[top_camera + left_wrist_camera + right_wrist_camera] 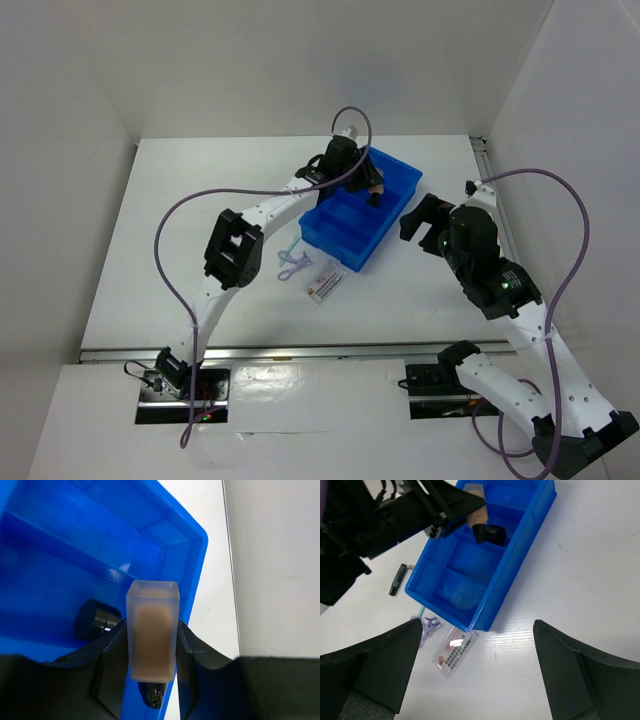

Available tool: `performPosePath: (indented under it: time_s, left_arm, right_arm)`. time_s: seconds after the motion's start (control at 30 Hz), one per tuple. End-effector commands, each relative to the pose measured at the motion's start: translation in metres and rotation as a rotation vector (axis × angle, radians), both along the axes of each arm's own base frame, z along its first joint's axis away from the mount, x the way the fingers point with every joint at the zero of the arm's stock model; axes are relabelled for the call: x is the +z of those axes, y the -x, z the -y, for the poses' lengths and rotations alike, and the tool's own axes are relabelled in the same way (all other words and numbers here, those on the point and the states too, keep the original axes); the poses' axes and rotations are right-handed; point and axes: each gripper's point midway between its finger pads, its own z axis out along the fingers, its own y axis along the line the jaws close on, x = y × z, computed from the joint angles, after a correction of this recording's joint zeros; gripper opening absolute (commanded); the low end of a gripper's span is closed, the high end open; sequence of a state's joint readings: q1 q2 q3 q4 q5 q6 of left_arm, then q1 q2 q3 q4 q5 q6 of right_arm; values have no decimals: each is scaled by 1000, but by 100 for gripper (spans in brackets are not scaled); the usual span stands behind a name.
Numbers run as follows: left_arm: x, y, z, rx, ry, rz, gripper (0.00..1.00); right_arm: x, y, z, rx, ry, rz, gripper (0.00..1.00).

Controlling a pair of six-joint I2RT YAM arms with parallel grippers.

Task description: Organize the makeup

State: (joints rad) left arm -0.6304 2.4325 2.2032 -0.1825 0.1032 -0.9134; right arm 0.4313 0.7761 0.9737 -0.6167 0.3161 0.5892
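The left jaws pinch a stubby tan-and-black bottle (151, 630) by its frosted sides, with the black cap pointing down. They hold it over the far half of a blue compartment tray (345, 228), close to the tray's long wall. Just beside the bottle's cap, a small dark round piece (95, 621) lies on the floor of one compartment; whether the cap touches it cannot be told. The other compartments seen from the right wrist hold nothing that can be made out. The right jaws are spread wide and hold nothing; they hang above the white surface (180, 200) just off the tray's right side, apart from it. On the surface near the tray's front corner lies a flat white packet with red print (325, 283). Just left of the packet rests a thin lilac looped tool with a separate pale green stick against it. A slim dark stick (397, 580) lies on the surface along the tray's other long side, beneath the left arm.
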Motion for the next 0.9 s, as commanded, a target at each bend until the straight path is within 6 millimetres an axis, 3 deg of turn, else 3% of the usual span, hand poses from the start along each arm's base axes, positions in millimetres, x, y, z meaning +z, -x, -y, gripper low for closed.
performPosePath:
  time_s: [0.0, 0.07, 0.2, 0.3, 0.33, 0.43, 0.6, 0.63, 0.67, 0.77, 0.83, 0.87]
  left_arm:
    - [36, -24, 18, 79, 113, 130, 0]
    - [44, -28, 19, 94, 138, 151, 0]
    - [27, -29, 24, 102, 131, 152, 0]
    - [22, -28, 23, 99, 118, 149, 27]
    - [23, -25, 23, 81, 114, 157, 47]
    - [35, -19, 23, 45, 108, 188, 66]
    - [57, -15, 19, 17, 91, 246, 72]
    - [70, -13, 18, 18, 103, 261, 72]
    - [65, -11, 16, 13, 85, 260, 73]
    - [88, -4, 9, 5, 80, 293, 73]
    - [92, 2, 2, 8, 61, 305, 67]
    - [114, 6, -7, 19, 52, 351, 57]
  right_arm:
    - [1, 5, 1, 1, -12, -10, 99]
    - [1, 8, 0, 10, -15, -12, 99]
    - [1, 15, 5, -5, -13, -23, 99]
    - [1, 17, 8, -15, -9, -21, 99]
    - [1, 17, 8, -15, -9, -21, 99]
    - [5, 17, 8, -15, -13, -13, 99]
    - [3, 16, 8, -15, -9, -21, 99]
    - [3, 16, 8, -15, -9, -21, 99]
    - [3, 16, 8, -15, -9, -21, 99]
    - [3, 16, 6, -6, -13, -23, 99]
    - [0, 15, 4, 3, -13, -33, 99]
    - [0, 15, 4, 3, -13, -33, 99]
